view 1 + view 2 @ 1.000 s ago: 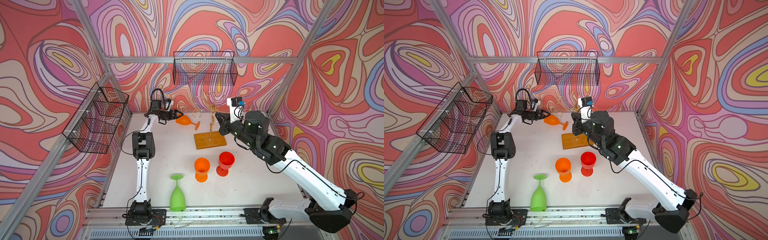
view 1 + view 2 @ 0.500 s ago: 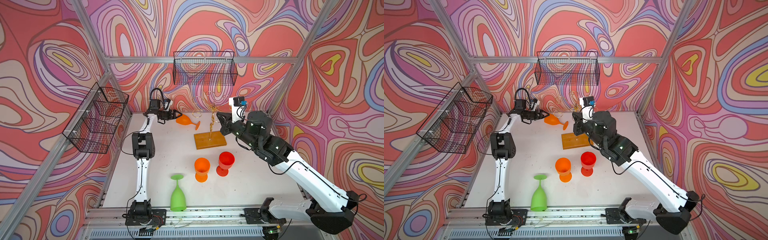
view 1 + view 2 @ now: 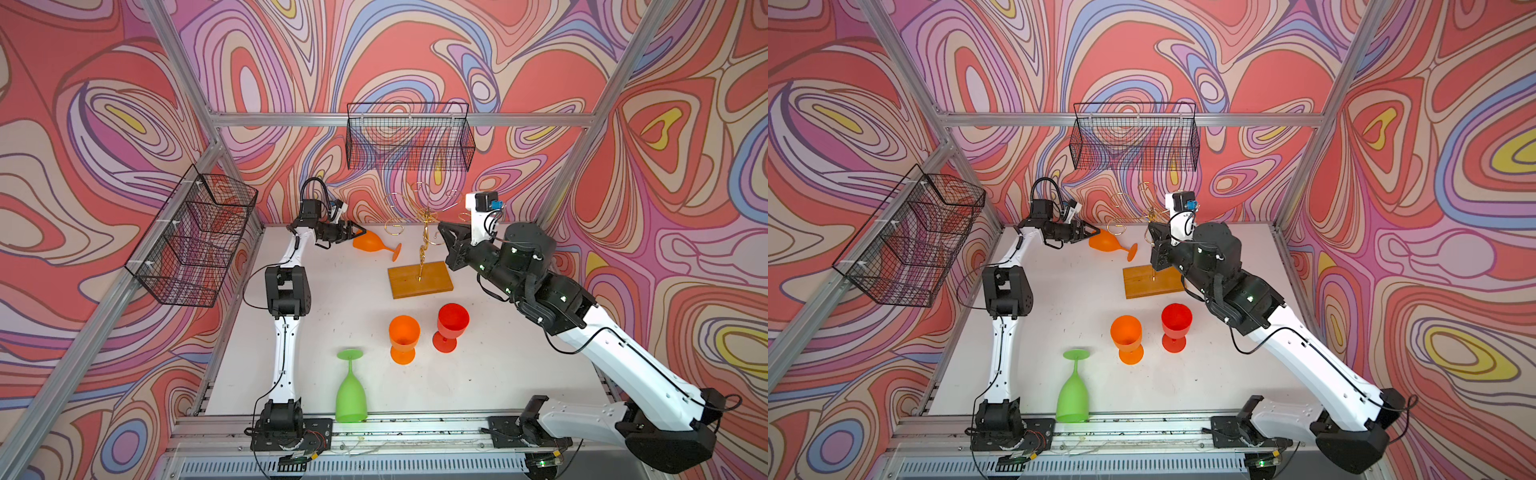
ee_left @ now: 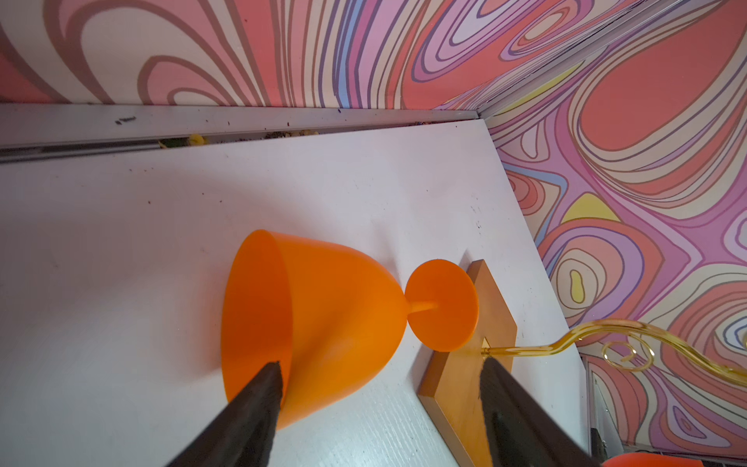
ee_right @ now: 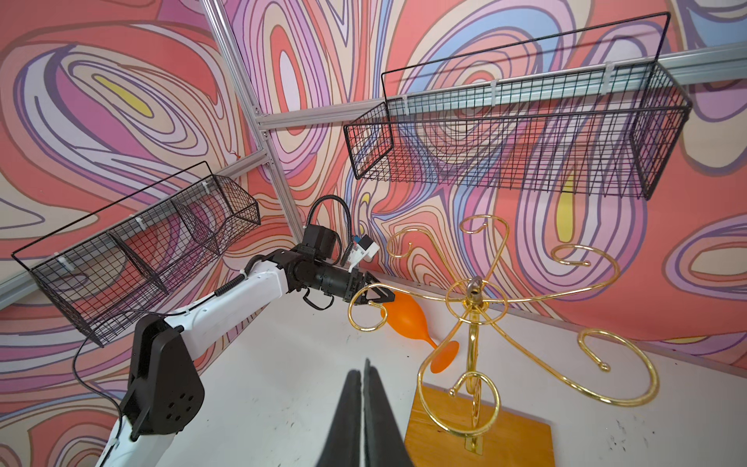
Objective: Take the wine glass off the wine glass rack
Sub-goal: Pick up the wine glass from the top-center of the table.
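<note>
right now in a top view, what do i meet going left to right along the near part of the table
black side basket → green glass → upright orange glass → red glass; the lying orange glass and rack overlap these, so left out

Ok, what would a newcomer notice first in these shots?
The loud swirled walls, then the gold wine glass rack standing bare at the back, an orange wine glass lying on its side beside it at the open fingers of the left gripper. Nearer the front, a green glass lies on its side near an orange goblet and a red goblet, both upright.
</note>
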